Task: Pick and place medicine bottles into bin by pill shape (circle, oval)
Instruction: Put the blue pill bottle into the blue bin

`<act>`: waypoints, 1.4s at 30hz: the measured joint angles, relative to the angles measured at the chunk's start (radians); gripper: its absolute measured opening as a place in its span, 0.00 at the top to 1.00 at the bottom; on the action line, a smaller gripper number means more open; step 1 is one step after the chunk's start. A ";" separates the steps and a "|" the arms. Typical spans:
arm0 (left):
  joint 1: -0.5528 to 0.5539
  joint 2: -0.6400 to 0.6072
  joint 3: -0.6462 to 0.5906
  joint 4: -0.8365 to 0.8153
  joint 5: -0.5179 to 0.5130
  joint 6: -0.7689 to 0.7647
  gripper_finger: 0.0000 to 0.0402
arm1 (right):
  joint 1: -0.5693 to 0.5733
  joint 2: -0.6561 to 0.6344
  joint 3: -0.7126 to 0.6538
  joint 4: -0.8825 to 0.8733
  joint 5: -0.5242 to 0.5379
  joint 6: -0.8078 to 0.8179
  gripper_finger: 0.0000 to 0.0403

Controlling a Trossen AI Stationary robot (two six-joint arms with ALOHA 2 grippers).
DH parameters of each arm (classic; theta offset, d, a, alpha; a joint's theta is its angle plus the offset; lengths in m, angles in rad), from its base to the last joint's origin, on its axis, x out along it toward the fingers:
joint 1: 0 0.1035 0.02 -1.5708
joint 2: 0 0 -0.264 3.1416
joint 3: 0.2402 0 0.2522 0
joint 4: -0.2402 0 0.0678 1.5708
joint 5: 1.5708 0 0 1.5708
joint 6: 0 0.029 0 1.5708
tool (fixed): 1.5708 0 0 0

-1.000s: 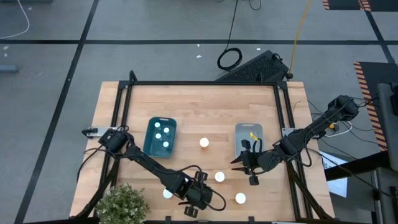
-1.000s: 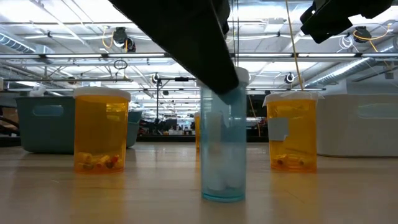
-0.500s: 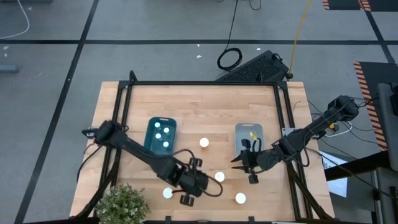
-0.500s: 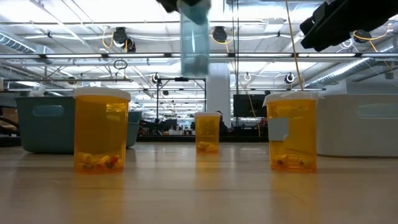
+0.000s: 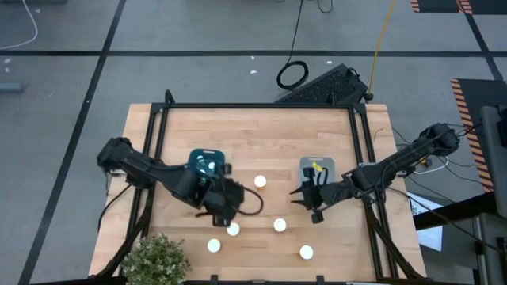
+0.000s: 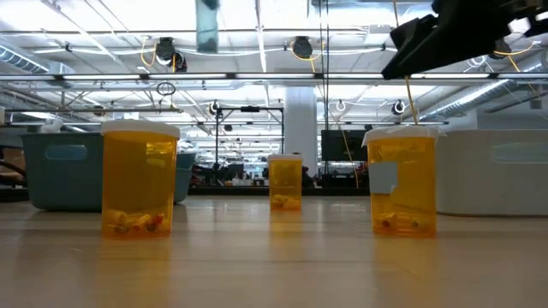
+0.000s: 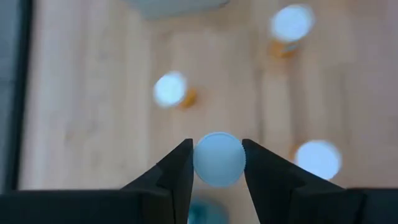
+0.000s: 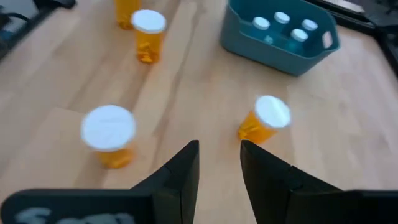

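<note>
wooden bench (image 5: 261,134) carrying two bins and loose bottles. teal bin (image 5: 198,162) just beyond the left gripper (image 5: 226,198), holding a few white-capped bottles already; four countable in the right wrist view, partly hidden from above by the arm. grey bin (image 5: 317,168) right at the right gripper (image 5: 305,198), its inside mostly hidden by the arm, something yellow at its far end, no bottle made out inside.

left gripper raised above the bench, clamped on a blue-tinted bottle (image 7: 218,159), fingers (image 7: 177,168) pressed against each side of its white cap. same bottle high at the top of the low view (image 6: 207,21), well clear of the bench.

right gripper hanging beside the grey bin, holding nothing, fingers (image 8: 180,171) slightly apart with a narrow gap between them.

five bottles left on the bench by the high view: one between the two bins (image 5: 260,181), one just beside the left gripper toward the front (image 5: 233,229), one farther front-left of it (image 5: 213,245), one between the two grippers (image 5: 280,225), one near the front edge below the right gripper (image 5: 306,252). amber bodies on those seen from the low view, small pills at their bottoms, shape too small to tell.

judged roughly a third done: a few binned in teal, one in the air and likely bound for that bin, five waiting, grey bin seemingly not started.
</note>
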 joint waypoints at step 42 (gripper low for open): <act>-0.082 -0.369 -0.678 0.055 -0.051 -0.565 0.67 | -0.118 0.000 0.000 -0.001 -0.003 -0.002 0.73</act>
